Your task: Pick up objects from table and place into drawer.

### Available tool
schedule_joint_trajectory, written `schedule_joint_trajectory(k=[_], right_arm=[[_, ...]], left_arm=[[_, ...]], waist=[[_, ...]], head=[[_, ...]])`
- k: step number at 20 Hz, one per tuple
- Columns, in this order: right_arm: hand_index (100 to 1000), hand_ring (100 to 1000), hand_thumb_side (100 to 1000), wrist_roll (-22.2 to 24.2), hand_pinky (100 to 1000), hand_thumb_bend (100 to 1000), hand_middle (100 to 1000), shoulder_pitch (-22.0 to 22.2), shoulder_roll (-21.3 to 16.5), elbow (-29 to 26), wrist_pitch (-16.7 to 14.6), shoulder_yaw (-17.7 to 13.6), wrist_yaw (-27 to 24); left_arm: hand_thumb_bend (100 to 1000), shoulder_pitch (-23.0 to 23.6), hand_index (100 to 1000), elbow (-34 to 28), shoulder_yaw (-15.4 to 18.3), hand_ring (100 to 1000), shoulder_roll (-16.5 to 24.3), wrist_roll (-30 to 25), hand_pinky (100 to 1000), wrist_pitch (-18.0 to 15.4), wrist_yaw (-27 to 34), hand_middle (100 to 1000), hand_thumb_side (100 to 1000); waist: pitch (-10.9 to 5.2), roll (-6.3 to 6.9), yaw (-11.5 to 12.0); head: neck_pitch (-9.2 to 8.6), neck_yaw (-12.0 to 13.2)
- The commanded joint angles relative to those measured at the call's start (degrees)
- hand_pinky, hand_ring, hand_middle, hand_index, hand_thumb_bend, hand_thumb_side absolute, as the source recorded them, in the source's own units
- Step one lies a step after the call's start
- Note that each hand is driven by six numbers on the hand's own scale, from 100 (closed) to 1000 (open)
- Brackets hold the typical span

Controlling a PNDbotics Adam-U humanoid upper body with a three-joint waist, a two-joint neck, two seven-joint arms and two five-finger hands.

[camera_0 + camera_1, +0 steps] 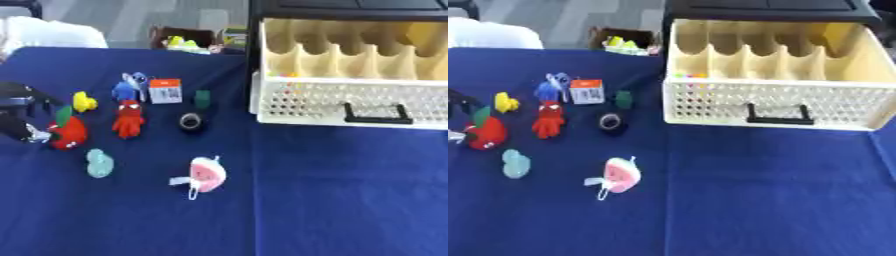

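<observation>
Small toys lie on the left half of the blue table: a red apple-shaped toy with a green leaf, a yellow toy, a blue figure, an orange-and-white box, a red figure, a dark green piece, a black ring, a pale teal lump and a pink-and-white round toy. The cream drawer stands pulled open at the right, with a black handle and dividers inside. My left hand shows at the left edge, right beside the apple toy.
A black cabinet frame sits over the drawer. Behind the table stand a brown box with yellow-green things and a white shape. Small coloured bits lie in the drawer's front left corner.
</observation>
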Motion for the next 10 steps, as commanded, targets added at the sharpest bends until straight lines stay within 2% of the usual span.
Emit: schedule_joint_trajectory(k=[1,6,10], right_arm=[[753,519,1000,0.1,780,100,434,-0.4,-0.8,-0.8,-0.1,-0.8,-0.4],[748,516,1000,0.3,780,100,429,-0.5,-0.6,-0.8,-0.1,-0.8,-0.5],[746,514,1000,0.5,779,100,425,-0.3,-0.5,-0.8,0.0,-0.8,-0.6]], left_arm=[[416,-0.7,988,-0.3,-0.1,693,1.8,-4.3,552,-5.2,0.8,775,774],[458,-0.9,963,-0.4,-0.9,680,1.7,-3.9,543,-5.6,0.5,753,793],[458,-0.9,956,-0.7,-1.5,670,1.5,-2.0,539,-5.6,0.0,743,813]], waist=[[-1.09,0.05,0.0],[-1.05,0.09,-0.1],[-0.96,0.09,-0.2]], head=[[-0.16,0.2],[-0.31,0.3],[-0.42,0.3]])
